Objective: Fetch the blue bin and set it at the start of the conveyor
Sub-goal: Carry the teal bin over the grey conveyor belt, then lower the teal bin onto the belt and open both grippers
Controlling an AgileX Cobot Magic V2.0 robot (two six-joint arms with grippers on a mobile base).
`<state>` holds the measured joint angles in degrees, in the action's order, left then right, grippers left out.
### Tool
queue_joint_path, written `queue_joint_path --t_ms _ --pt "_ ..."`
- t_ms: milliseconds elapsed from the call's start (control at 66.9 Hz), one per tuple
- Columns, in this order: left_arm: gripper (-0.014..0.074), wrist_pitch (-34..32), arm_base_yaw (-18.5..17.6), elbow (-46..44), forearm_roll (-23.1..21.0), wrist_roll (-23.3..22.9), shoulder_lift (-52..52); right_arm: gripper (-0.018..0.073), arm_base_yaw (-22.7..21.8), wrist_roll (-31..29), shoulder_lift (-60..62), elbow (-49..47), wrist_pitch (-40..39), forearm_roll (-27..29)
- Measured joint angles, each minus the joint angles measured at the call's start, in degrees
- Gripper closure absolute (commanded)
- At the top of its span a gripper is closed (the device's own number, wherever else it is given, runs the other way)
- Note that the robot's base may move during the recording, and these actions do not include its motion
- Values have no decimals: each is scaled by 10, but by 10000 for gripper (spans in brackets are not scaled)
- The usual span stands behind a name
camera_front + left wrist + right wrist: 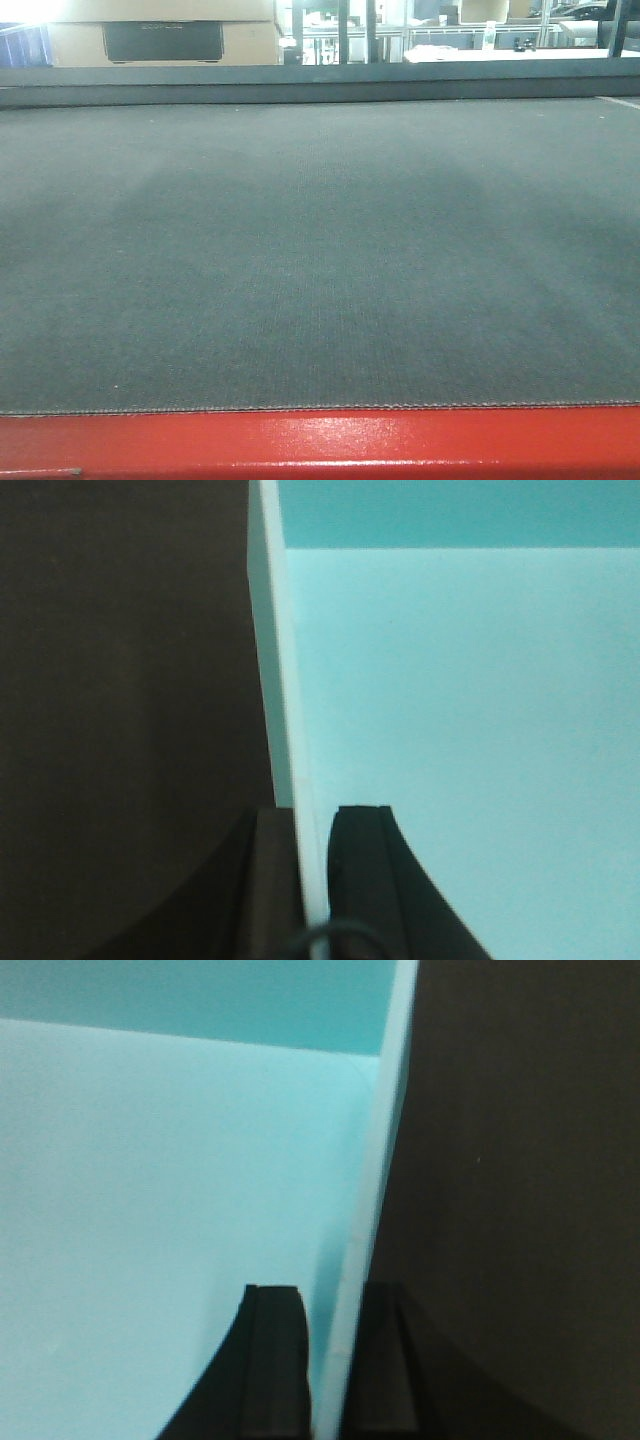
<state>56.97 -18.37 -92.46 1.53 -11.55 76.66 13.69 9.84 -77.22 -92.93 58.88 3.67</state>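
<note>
The left gripper [308, 818] was closed on a wall of the blue bin [450, 730], one finger inside and one outside. The right gripper [330, 1298] clamped a bin wall in the same manner. A dark surface [120, 700] lay outside each wall. In the front view, the red edge [320, 445] bordered the conveyor start [320, 250]. A cardboard box [80, 40] stood beyond.

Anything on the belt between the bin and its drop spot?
Nothing visible. In the front view the conveyor belt lies bare from its red edge to the far end. The left tool and right tool each clamp a blue bin wall directly.
</note>
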Motion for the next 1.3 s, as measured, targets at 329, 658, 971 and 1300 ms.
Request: queue_joint_path --t_ms 329,658,971,1300 --pt "707 -115 0 224 -15 0 -1 712 1 1 -15 201 -94 19" --pt "707 -292 0 355 -3 -2 28 712 1 0 -105 259 -200 17" --pt "491 -321 0 357 13 -2 79 306 1 -4 -152 260 -213 7" --pt "59 -293 4 346 26 0 73 15 -3 -8 -141 260 -200 -17"
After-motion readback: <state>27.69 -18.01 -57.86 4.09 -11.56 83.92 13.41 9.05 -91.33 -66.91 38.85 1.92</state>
